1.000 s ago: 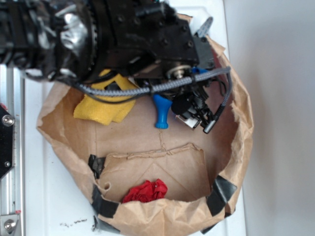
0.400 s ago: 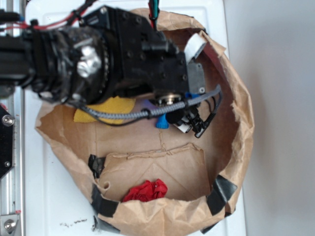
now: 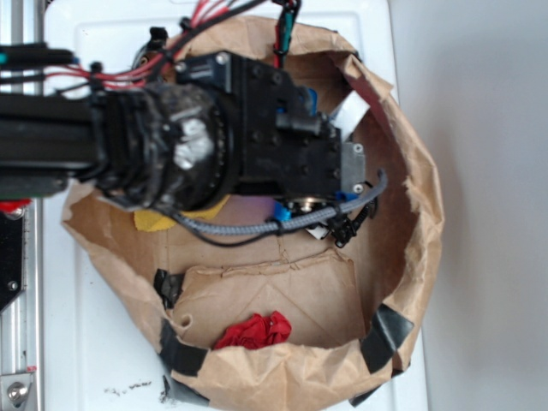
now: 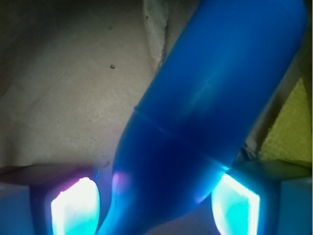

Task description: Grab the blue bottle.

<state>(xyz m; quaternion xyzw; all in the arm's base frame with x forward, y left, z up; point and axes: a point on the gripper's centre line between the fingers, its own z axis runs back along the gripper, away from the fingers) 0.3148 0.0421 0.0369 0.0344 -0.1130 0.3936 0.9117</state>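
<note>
The white bench (image 3: 111,342) carries a wide brown paper bag (image 3: 419,214), rolled down into a shallow basin, and nearly everything of interest lies on its floor. The black arm (image 3: 171,154) reaches in from the left and covers most of the bag's upper half in the exterior view.

A yellow cloth (image 3: 154,220) shows only as a corner below the arm, and a crumpled red scrap (image 3: 254,331) sits well apart near the bag's front fold.

The blue bottle (image 4: 205,112) lies on the paper beside the yellow cloth; from outside only a sliver of blue shows under the wrist. In the wrist view it fills the frame, running diagonally, with its lower part between the two fingers.

The pincer (image 4: 154,205) is open and straddles the bottle; the left pad (image 4: 73,205) shows a sliver of gap, while the right one sits at the bottle's edge, and I cannot tell if it touches. No firm grip shows.

The step in hand looks like the final placement before the grasp. The next move calls for closing squarely on the round body without letting it roll or squirt out, then lifting.
</note>
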